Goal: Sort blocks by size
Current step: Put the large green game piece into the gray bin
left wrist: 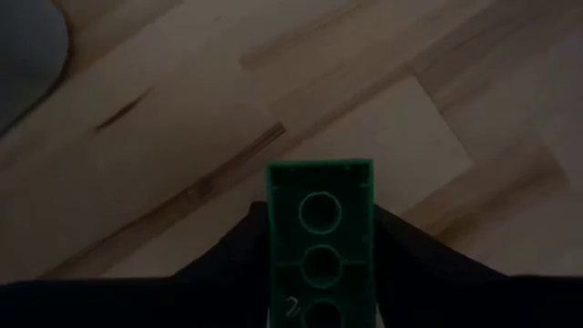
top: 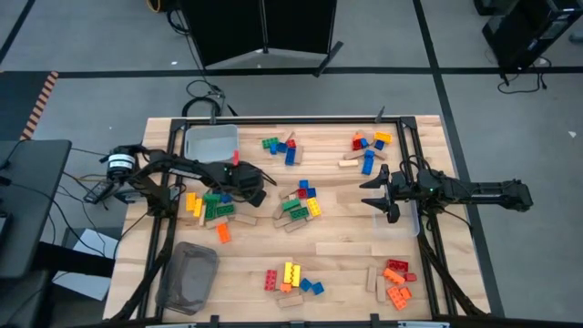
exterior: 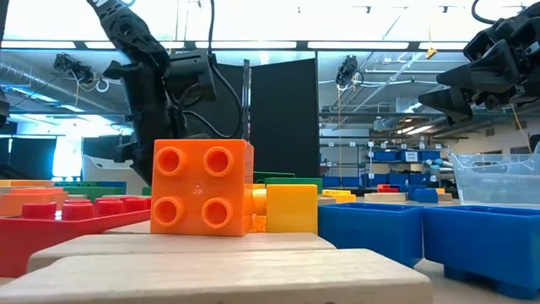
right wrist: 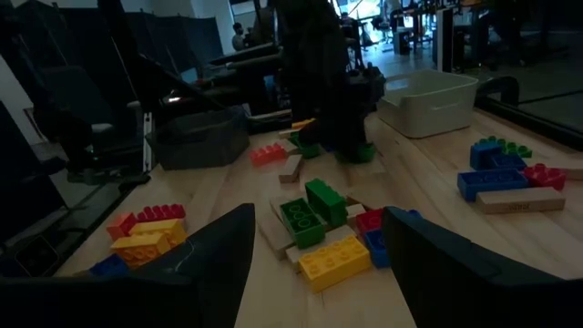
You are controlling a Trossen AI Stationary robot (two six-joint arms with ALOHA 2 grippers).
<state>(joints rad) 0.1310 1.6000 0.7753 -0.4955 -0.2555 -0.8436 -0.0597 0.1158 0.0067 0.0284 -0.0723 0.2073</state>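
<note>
Studded blocks lie in loose clusters on the wooden table: green, yellow and orange ones, a middle cluster, others at the far side and the near side. My left gripper points steeply down between the left and middle clusters, shut on a green block. My right gripper hangs level and open at the right, with nothing between its fingers. My left gripper pinches the green block by its two long sides, one finger on each side. The fingers come from above, slanting, and lie along the block. Its hollow underside faces the wrist camera and its far end sticks out past the fingertips. Whether it rests on the table I cannot tell.
A light grey bin stands at the far left, a grey bin at the near left, and a clear bin under my right arm. Bare wood lies between the middle cluster and the near clusters.
</note>
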